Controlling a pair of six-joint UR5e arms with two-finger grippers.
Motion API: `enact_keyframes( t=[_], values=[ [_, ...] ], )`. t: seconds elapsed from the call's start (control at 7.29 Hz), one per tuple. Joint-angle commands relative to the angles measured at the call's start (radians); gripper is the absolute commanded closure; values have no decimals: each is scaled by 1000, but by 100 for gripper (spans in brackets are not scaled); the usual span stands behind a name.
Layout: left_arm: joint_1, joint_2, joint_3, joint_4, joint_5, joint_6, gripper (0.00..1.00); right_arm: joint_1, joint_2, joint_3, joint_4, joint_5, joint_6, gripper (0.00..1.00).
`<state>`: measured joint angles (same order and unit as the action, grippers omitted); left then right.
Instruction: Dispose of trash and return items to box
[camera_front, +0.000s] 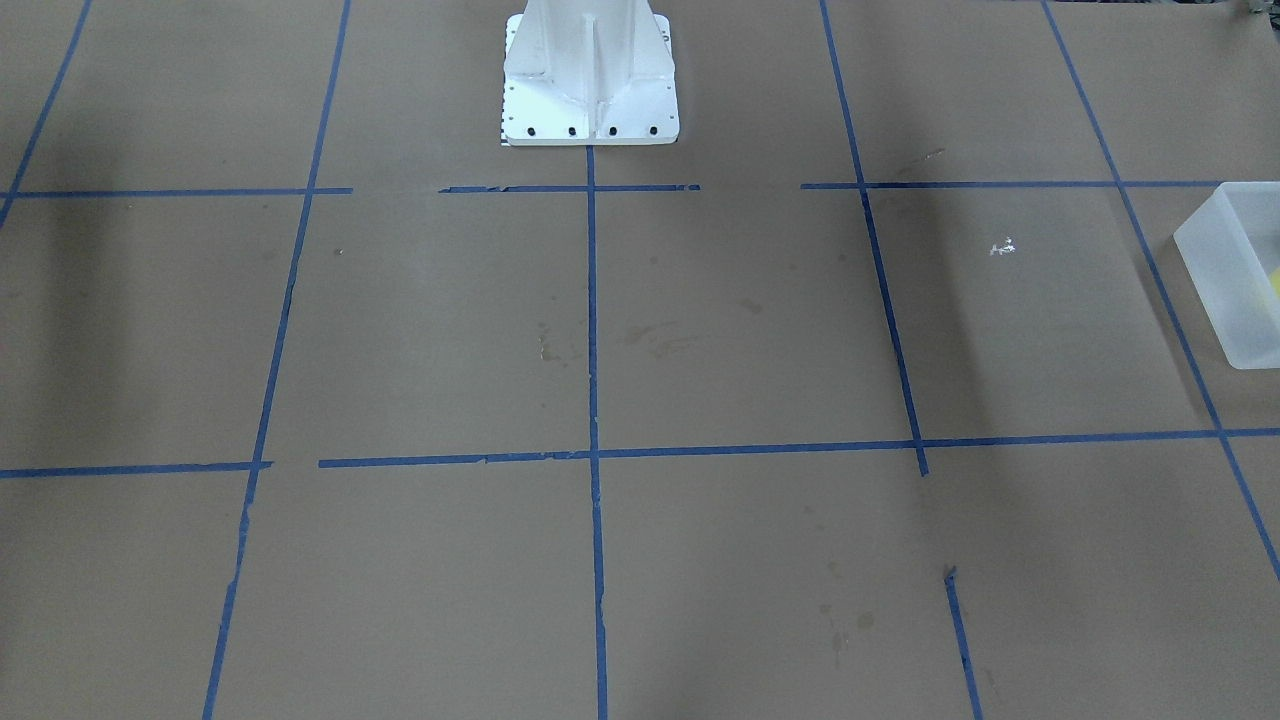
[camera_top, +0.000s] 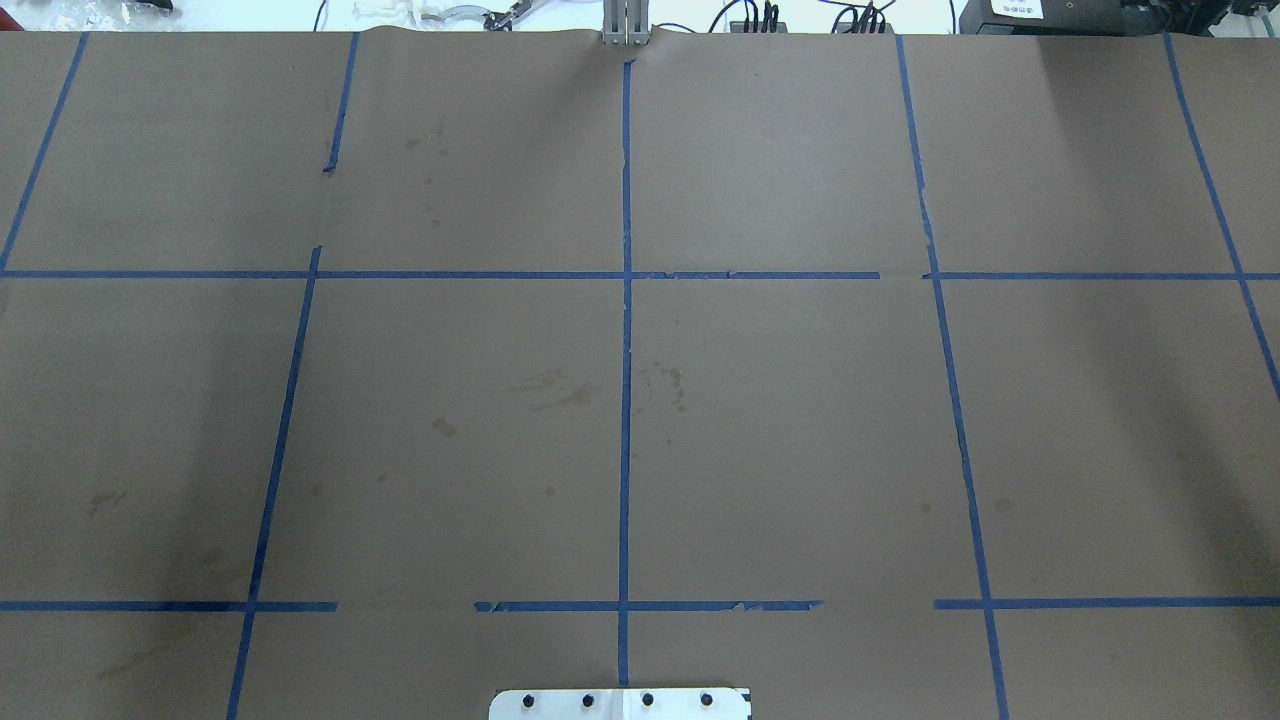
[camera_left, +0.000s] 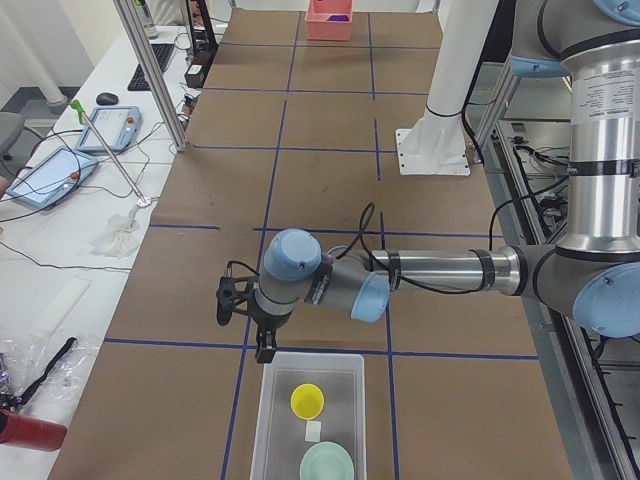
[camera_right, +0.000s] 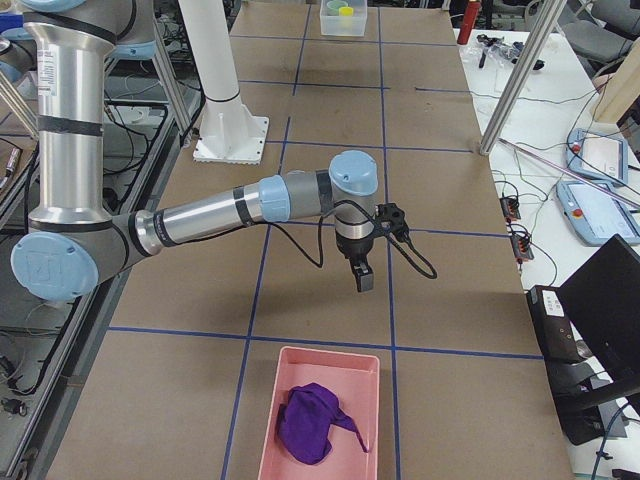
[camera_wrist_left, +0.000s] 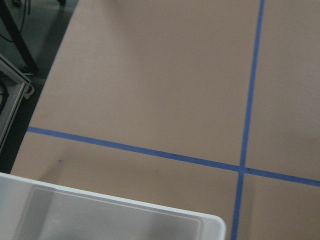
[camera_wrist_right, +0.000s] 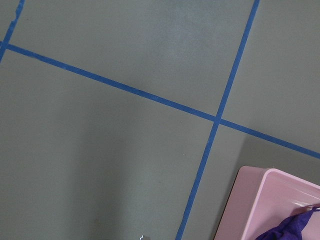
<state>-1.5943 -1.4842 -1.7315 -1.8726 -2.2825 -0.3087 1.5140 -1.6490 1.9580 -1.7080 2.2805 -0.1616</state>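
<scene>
The frosted white box (camera_left: 310, 420) holds the yellow cup (camera_left: 307, 401) and the mint-green bowl (camera_left: 327, 462), with a small white scrap between them. My left gripper (camera_left: 262, 348) hangs pointing down just beyond the box's far rim; it is open. The box also shows in the front-facing view (camera_front: 1235, 270) and the left wrist view (camera_wrist_left: 115, 220). My right gripper (camera_right: 362, 278) points down above bare table a little short of a pink bin (camera_right: 320, 415) that holds a crumpled purple piece of trash (camera_right: 312, 425); this gripper is open too.
A white post stands at the table's middle back. A tiny white fleck (camera_front: 1002, 247) lies on the brown paper. The pink bin's corner (camera_wrist_right: 270, 205) shows in the right wrist view. Aluminium posts (camera_left: 150, 70) and tablets stand on the operators' side.
</scene>
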Motion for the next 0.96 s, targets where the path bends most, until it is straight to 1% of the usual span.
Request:
enact_keyframes(
  t=[0.0,0.14,0.27,0.41,0.55,0.69,0.82],
  values=[
    [139,-4,-178,140,5,0,0,0,0,-17,-1,19,1,0],
    [204,-5,-207,150,6,2,0,0,0,-22,-1,48,1,0],
    [244,-4,-210,151,8,29,0,0,0,-24,-2,54,2,0],
    [232,5,-212,179,6,102,0,0,9,-25,-24,54,4,0],
    [217,1,-232,281,5,121,0,0,15,-24,-42,54,28,0],
    [189,4,-224,330,-3,123,0,0,15,-25,-45,54,37,0],
    [189,13,-212,331,-6,125,0,0,15,-30,-45,54,46,0]
  ],
)
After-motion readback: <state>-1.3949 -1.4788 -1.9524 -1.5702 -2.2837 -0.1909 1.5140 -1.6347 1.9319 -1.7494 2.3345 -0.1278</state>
